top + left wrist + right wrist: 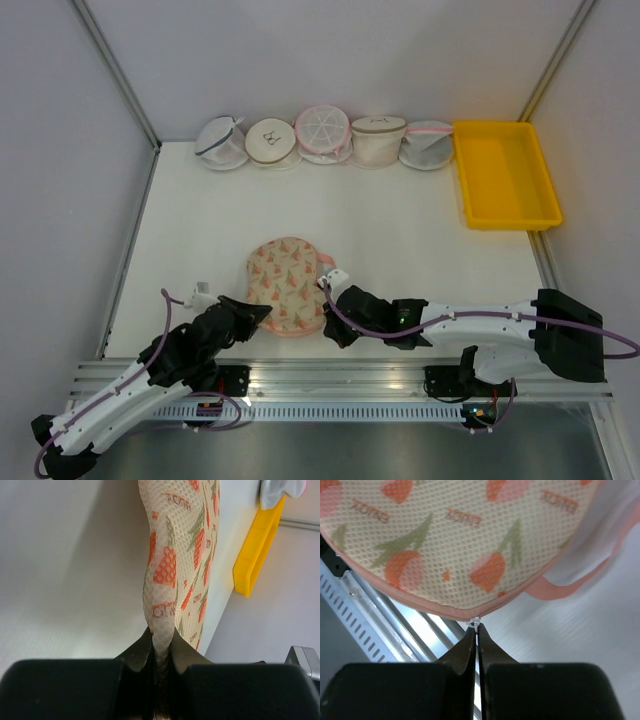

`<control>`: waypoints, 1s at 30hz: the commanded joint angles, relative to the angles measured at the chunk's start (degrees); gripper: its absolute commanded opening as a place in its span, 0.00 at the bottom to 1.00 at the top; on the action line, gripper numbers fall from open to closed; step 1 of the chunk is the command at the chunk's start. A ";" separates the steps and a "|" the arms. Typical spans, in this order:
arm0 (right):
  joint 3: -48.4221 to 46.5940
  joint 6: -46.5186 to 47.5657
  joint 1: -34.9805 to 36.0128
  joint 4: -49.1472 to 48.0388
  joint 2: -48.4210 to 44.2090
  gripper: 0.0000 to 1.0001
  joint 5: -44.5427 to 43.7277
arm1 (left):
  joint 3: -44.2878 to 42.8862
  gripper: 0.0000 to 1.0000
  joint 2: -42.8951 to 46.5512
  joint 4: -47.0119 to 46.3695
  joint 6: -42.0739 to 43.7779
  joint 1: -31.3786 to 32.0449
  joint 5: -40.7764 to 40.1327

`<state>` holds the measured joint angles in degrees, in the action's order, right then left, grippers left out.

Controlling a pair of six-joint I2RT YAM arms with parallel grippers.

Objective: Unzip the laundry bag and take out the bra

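The laundry bag (288,283), cream mesh with an orange-pink print and pink trim, lies on the white table near the front edge. My left gripper (262,313) is at its near-left edge, shut on a pinched fold of the bag's mesh (170,555), which rises from between the jaws (162,635). My right gripper (330,322) is at the bag's near-right edge. It is shut on the small white zipper pull (476,623), just under the pink trim of the bag (460,545). The pink loop (580,580) lies to the right. The bra is hidden.
Several round mesh bags (222,143) stand in a row along the back wall. A yellow tray (505,175) sits at the back right and also shows in the left wrist view (255,550). The metal rail (340,375) runs along the front edge of the table.
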<state>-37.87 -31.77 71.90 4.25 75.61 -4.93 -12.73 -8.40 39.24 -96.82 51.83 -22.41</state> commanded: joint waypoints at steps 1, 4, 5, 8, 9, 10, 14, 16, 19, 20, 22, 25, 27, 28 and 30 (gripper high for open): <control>1.74 -0.49 0.35 6.64 -1.96 0.00 -6.13 | -0.80 0.02 1.72 1.53 3.38 -0.15 -1.76; 1.66 -0.84 0.35 8.75 -1.79 0.00 -9.65 | -0.98 0.02 2.16 2.15 5.58 -0.24 -0.36; 1.57 -1.01 0.26 9.10 -1.52 0.00 -11.23 | -0.89 0.02 2.25 2.07 6.54 -0.15 0.09; 0.78 -1.45 0.26 10.33 0.41 0.01 -13.43 | -0.63 0.02 2.95 1.28 9.00 -0.24 1.84; 0.52 -1.45 0.35 10.69 1.02 0.00 -14.48 | -0.45 0.02 3.22 0.58 9.97 -0.15 2.46; -0.10 -1.71 0.35 11.04 2.33 0.00 -15.02 | -0.36 0.02 3.74 -0.30 10.85 -0.15 3.51; -1.07 -1.89 0.35 10.52 4.63 0.00 -15.11 | 0.34 0.06 4.27 -2.85 15.42 -0.15 6.41; -1.24 -1.89 0.26 9.81 5.07 0.01 -14.58 | 0.25 0.36 3.75 -3.12 15.87 -0.24 7.55; -1.59 -1.89 0.35 9.55 5.16 0.01 -14.32 | -0.80 0.95 2.17 -3.65 16.48 -0.15 8.96; -1.68 -1.81 0.35 9.46 5.07 0.00 -14.32 | -1.85 1.00 0.95 -3.82 17.09 -0.15 9.40; -1.95 -1.54 0.35 9.20 5.07 0.00 -14.23 | -3.08 1.00 -0.55 -3.56 17.36 -0.15 10.89; -2.65 -1.19 0.35 8.67 5.51 0.01 -13.88 | -5.46 1.00 -4.16 -3.47 16.66 -0.24 15.97; -3.00 -1.19 0.35 8.32 5.95 0.00 -13.27 | -6.16 1.00 -5.91 -3.30 14.56 -0.15 19.15; -3.61 -0.84 0.35 8.14 6.56 0.00 -13.00 | -6.16 1.00 -7.14 -2.95 14.11 -0.24 21.95; -4.14 -0.66 0.35 7.97 7.52 0.00 -11.95 | -6.69 1.00 -7.33 -1.37 12.89 -0.15 23.80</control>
<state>-39.09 -33.15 72.25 13.19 81.67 -17.32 -17.02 -14.66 38.00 -82.65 51.83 -6.04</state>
